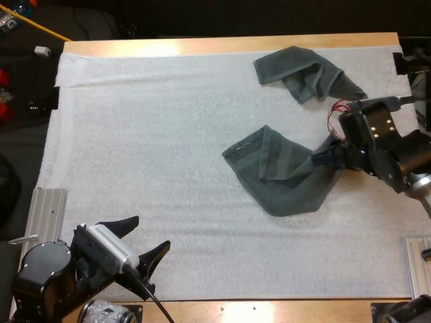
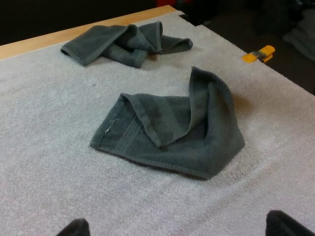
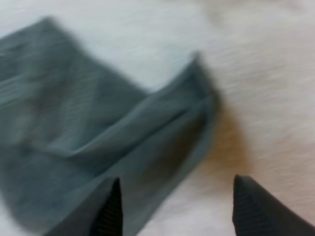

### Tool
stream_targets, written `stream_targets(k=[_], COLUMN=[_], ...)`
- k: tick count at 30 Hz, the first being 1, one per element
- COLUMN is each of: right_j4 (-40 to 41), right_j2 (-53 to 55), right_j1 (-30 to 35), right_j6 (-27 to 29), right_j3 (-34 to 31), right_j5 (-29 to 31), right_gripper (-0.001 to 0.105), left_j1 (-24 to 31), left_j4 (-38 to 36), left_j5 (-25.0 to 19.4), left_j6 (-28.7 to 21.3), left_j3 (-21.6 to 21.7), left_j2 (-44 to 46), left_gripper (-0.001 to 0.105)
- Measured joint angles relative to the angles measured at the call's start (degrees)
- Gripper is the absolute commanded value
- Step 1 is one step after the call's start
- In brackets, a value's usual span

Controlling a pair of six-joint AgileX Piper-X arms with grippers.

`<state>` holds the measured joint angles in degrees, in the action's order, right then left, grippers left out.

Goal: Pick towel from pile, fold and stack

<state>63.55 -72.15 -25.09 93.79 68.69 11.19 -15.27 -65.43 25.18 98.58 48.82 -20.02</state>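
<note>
From above, the right gripper [image 1: 322, 156] tips merge darkly with the towel [image 1: 286, 171] near the mat [image 1: 168, 134] right edge. In the right wrist view that towel [image 3: 98, 123] is blurred and cut off. The left gripper [image 2: 174, 227] fingers [image 2: 74, 229] show as tips alone.

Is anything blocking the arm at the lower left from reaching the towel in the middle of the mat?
Nothing visible does. Only bare white mat lies between the left gripper and the middle towel. The crumpled towel lies beyond, near the far edge; the right gripper is at the middle towel's right end.
</note>
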Motion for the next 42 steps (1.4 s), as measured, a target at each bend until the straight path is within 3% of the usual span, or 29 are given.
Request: stream_targets(k=[6, 14, 21, 28, 39, 42], right_j4=[0.17, -4.67, -14.21, -18.98, -21.78, -22.86], right_j2=[0.23, 0.23, -0.10, -5.83, -15.26, -16.40], right_j1=[-5.56, -16.09, -19.12, -19.11, -19.11, -19.11], right_j6=[-1.59, -9.70, -15.22, -17.91, -20.32, -20.47], right_j3=[-2.17, -11.15, -19.88, -22.30, -22.30, -22.30], right_j5=[-2.84, -3.44, -7.92, -8.50, 0.28, 1.85], right_gripper=[0.048, 0.048, 0.048, 0.048, 0.048, 0.040], left_j1=[0.00, 0.00, 0.00, 0.00, 0.00, 0.00], left_j4=[0.00, 0.00, 0.00, 0.00, -0.90, -3.19], left_j5=[0.00, 0.00, 0.00, 0.00, 0.00, 0.00], left_j6=[0.00, 0.00, 0.00, 0.00, 0.00, 0.00], left_j3=[0.00, 0.00, 0.00, 0.00, 0.00, 0.00], left_j2=[0.00, 0.00, 0.00, 0.00, 0.00, 0.00], left_gripper=[0.068, 0.068, 0.068, 0.068, 0.068, 0.068])
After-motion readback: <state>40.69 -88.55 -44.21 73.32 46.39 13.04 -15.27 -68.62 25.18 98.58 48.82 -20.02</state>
